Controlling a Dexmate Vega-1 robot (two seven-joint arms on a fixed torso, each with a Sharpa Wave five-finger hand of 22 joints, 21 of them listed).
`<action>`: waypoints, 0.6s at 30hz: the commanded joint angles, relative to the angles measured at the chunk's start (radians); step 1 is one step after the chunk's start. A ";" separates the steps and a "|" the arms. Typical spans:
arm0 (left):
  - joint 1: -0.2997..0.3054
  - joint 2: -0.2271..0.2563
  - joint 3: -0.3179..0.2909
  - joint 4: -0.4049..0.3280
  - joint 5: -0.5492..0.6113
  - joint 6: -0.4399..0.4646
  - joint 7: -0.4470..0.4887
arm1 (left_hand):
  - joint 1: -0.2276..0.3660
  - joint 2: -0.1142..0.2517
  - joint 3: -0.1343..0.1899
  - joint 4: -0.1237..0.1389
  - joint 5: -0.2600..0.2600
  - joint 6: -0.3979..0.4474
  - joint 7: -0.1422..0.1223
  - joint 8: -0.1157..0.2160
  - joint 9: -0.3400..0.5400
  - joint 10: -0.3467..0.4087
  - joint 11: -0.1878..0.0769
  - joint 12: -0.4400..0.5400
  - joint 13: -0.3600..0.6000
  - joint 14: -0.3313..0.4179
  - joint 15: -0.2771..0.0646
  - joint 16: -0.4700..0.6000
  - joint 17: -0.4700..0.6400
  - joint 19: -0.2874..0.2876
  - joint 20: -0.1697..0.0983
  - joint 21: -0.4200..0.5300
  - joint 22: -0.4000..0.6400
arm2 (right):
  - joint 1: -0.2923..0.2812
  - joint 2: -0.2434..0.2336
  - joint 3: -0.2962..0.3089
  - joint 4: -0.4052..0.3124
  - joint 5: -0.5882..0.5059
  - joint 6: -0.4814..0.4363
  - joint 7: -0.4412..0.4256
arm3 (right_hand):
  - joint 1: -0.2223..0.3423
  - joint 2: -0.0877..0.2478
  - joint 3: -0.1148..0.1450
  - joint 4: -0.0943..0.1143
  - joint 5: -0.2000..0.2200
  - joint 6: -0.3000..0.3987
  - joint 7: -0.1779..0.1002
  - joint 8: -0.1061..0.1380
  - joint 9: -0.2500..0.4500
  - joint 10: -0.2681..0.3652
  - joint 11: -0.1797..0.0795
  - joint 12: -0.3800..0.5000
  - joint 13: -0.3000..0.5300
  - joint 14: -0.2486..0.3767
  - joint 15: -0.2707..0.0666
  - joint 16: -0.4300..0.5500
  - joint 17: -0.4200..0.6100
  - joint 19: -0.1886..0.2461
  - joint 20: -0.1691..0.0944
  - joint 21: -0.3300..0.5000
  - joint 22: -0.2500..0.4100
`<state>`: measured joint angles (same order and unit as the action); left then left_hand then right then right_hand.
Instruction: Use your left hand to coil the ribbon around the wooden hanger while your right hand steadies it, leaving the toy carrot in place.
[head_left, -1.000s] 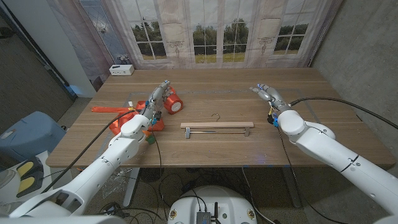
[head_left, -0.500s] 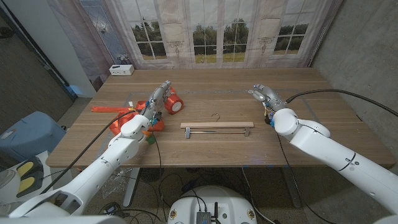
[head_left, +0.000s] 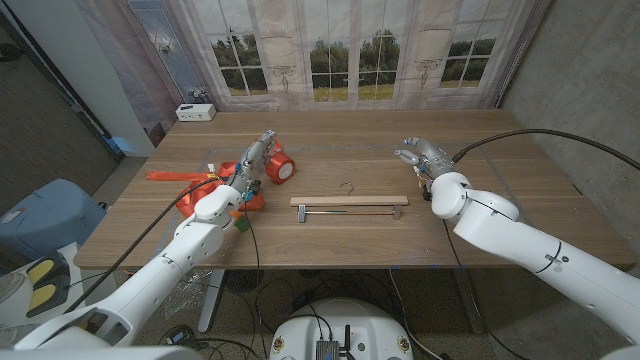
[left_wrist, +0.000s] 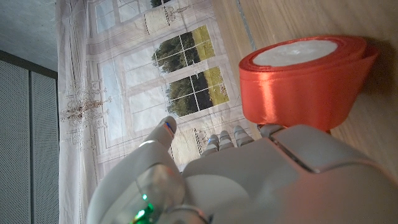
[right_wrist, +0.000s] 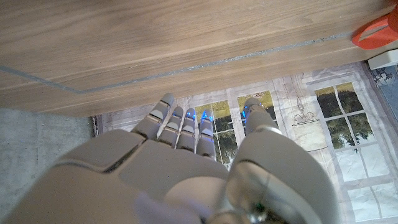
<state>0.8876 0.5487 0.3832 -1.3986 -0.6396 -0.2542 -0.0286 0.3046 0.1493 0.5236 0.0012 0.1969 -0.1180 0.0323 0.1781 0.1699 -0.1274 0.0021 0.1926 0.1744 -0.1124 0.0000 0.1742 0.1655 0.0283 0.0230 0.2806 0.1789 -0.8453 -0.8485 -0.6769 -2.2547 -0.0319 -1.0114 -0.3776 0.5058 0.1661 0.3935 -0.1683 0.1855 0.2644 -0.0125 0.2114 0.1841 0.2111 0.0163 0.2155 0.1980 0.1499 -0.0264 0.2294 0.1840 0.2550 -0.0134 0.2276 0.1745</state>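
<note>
The wooden hanger (head_left: 350, 201) lies flat at the table's middle, its metal hook (head_left: 347, 184) pointing away from me. A red ribbon roll (head_left: 281, 165) (left_wrist: 305, 81) lies on its side left of it. My left hand (head_left: 256, 154) (left_wrist: 249, 180) reaches out just beside the roll, fingers straight, holding nothing. An orange-red object (head_left: 188, 200), perhaps the toy carrot, is partly hidden under my left arm. My right hand (head_left: 420, 156) (right_wrist: 186, 162) hovers beyond the hanger's right end, fingers spread and empty.
A flat orange strip (head_left: 175, 175) lies at the table's left edge. A small white box (head_left: 196, 112) sits at the far left corner. Curtained windows stand behind the table. Bare wood (head_left: 350, 140) stretches between the two hands.
My right hand has moved left, closer to the hanger's right end, and its fingers have closed slightly. The left hand, the roll and the hanger have stayed put.
</note>
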 joint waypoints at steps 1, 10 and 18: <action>0.009 0.002 0.003 -0.013 0.000 0.005 0.006 | 0.006 0.001 0.002 -0.007 0.001 0.007 0.001 0.004 0.003 0.003 0.000 0.004 0.005 -0.002 0.005 0.004 0.004 0.005 0.006 -0.006 0.004 | 0.117 -0.006 -0.149 -0.077 -0.067 -0.213 0.048 | 0.020 0.000 0.011 0.002 0.009 0.017 -0.001 0.005 0.003 0.012 -0.008 0.009 0.002 0.020 -0.001 0.007 0.004 0.006 0.016 0.004 0.004; 0.024 0.003 0.002 -0.029 0.001 0.005 0.017 | 0.003 0.003 0.002 -0.006 0.001 0.008 0.001 0.004 0.003 0.003 0.002 0.004 0.005 -0.002 0.005 0.004 0.005 0.006 0.007 -0.008 0.004 | 0.194 -0.026 -0.243 -0.114 -0.070 -0.292 0.083 | 0.019 -0.004 0.005 0.012 0.006 0.026 -0.006 0.003 0.003 0.022 -0.009 0.009 0.003 0.044 -0.010 0.016 0.010 0.012 0.021 0.003 0.005; 0.041 0.009 -0.001 -0.049 0.001 0.007 0.026 | 0.001 0.005 0.002 -0.004 0.001 0.008 0.001 0.004 0.003 0.003 0.002 0.004 0.006 -0.002 0.005 0.005 0.006 0.007 0.007 -0.010 0.005 | 0.238 -0.035 -0.302 -0.130 -0.057 -0.324 0.092 | 0.021 -0.007 0.003 0.013 0.005 0.032 -0.006 0.003 0.003 0.026 -0.009 0.008 0.003 0.049 -0.008 0.017 0.011 0.015 0.022 0.003 0.005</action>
<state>0.9093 0.5517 0.3848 -1.4251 -0.6397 -0.2503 -0.0176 0.3046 0.1493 0.5236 0.0012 0.1969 -0.1090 0.0341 0.1781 0.1699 -0.1259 0.0037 0.1926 0.1744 -0.1124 0.0000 0.1742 0.1655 0.0283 0.0230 0.2736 0.1789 -0.7030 -0.8653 -0.8552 -2.3419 -0.0891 -1.2617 -0.3082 0.5191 0.1660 0.3933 -0.1597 0.1856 0.2915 -0.0180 0.2114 0.1840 0.2295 0.0084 0.2155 0.1978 0.1879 -0.0322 0.2408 0.1934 0.2648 0.0071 0.2275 0.1745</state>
